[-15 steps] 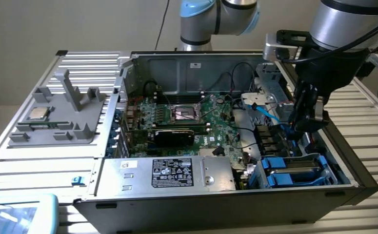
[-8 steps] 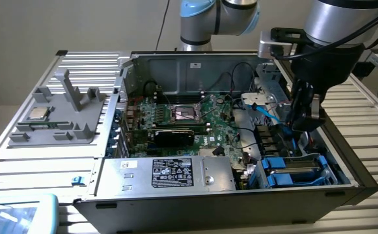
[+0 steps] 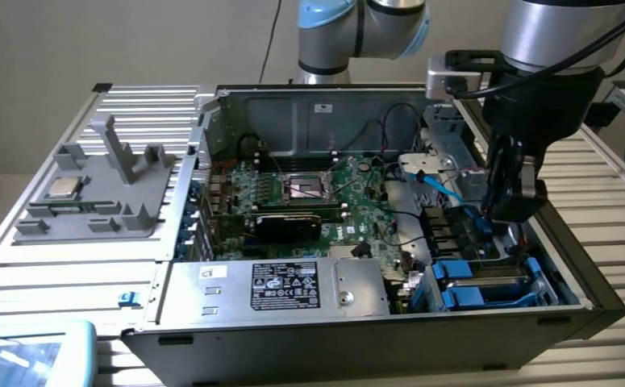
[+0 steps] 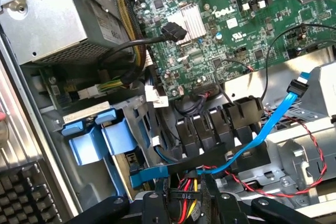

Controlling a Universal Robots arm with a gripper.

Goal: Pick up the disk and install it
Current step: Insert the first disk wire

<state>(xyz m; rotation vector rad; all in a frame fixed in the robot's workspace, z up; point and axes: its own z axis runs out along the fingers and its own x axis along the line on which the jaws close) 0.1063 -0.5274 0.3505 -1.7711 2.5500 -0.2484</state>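
Note:
The disk (image 3: pixel 492 284) lies flat in the drive bay at the case corner nearest the exterior view's lower right. Its silver-grey top sits inside a bright blue frame. Its two blue end tabs (image 4: pixel 100 136) point toward the motherboard. My gripper (image 3: pixel 509 211) hangs inside the case, farther back than the disk, over the cables beside the drive bay. It is apart from the disk. In the wrist view my gripper (image 4: pixel 184 205) is part shut, holding a black connector with red and yellow wires.
A blue data cable (image 4: pixel 261 132) loops just past the fingers. The green motherboard (image 3: pixel 312 201) fills the case's middle. A grey power supply box with a black label (image 3: pixel 285 284) sits at the front. On the exterior view's left, a grey tray (image 3: pixel 97 201) holds a small silver chip (image 3: pixel 64 187).

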